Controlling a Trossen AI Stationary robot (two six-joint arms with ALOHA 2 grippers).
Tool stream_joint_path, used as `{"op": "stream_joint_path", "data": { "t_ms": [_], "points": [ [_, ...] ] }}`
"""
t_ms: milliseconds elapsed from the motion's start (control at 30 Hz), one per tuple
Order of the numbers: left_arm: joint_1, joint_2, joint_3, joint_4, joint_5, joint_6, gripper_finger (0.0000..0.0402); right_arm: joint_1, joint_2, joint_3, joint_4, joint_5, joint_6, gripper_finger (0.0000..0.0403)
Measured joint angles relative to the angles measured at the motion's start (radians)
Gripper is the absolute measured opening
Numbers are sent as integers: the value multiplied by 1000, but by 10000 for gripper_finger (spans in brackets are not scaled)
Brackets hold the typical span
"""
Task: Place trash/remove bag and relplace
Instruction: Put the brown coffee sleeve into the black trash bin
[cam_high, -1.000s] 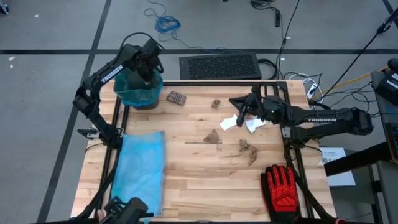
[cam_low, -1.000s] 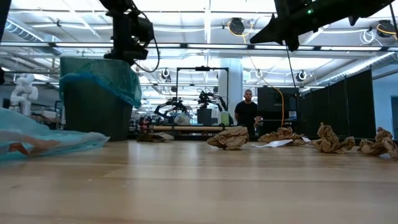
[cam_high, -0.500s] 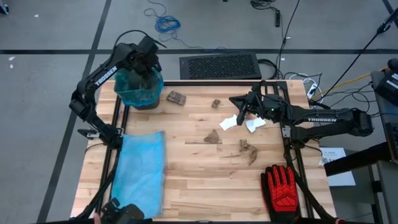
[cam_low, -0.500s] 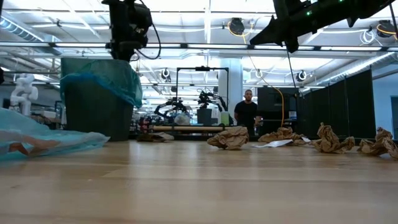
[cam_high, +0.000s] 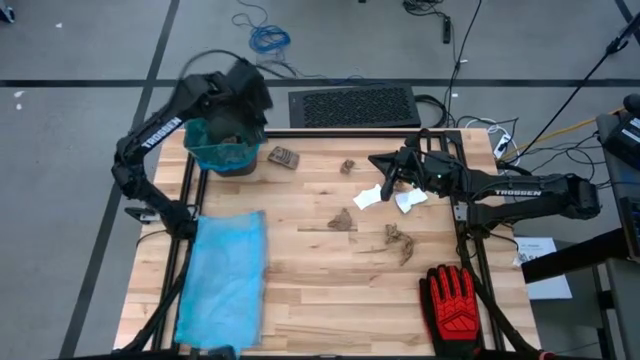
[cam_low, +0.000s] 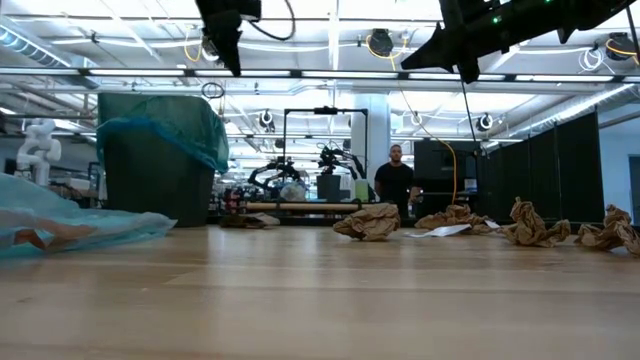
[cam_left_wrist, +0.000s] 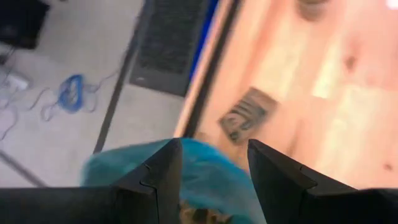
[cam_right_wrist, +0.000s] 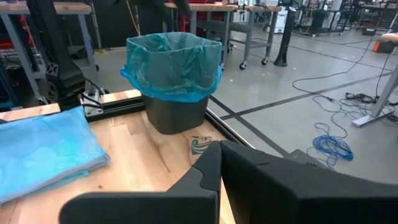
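The dark bin (cam_high: 225, 145), lined with a blue bag (cam_right_wrist: 174, 59), stands at the table's far left corner. My left gripper (cam_left_wrist: 211, 165) hovers open above its mouth, nothing between the fingers, high above it in the low view (cam_low: 228, 55). Something brown (cam_left_wrist: 199, 214) shows inside the bag. Brown trash scraps (cam_high: 341, 220) (cam_high: 400, 240) (cam_high: 285, 156) and white ones (cam_high: 368, 197) lie scattered on the wood. My right gripper (cam_high: 377, 163) hangs shut and empty above the table's far right part, pointing toward the bin.
A folded blue spare bag (cam_high: 225, 275) lies flat along the table's left side. A red-and-black glove (cam_high: 455, 300) rests at the near right corner. A black mat (cam_high: 355, 105) lies on the floor beyond the far edge. A person (cam_low: 397, 180) stands far off in the room.
My left gripper has risen from the bin's mouth and drifted a little toward the table's right, now well above the rim. The bin, the scraps and my right arm have kept still.
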Motion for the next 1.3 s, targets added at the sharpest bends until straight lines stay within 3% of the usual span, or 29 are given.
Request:
{"op": "stream_joint_path", "data": {
  "t_ms": [167,300,467,667,833,1067,1300],
  "points": [
    [-113,61,-116,16,-50,0,178,0,0,0,-1,0,-12,12],
    [-149,75,-294,145,-68,32,178,0,0,0,-1,0,-21,39],
    [-135,77,-518,404,-37,87,178,0,0,0,-2,0,-22,75],
    [-87,86,-676,624,-34,177,178,0,0,0,-2,0,-26,102],
    [-64,95,-724,739,-19,233,178,0,0,0,-2,0,-26,111],
    [-44,161,-732,759,19,266,178,0,0,0,-4,0,-26,112],
    [-42,237,-732,826,-16,284,178,0,0,0,-2,1,-26,112]
  ]
}}
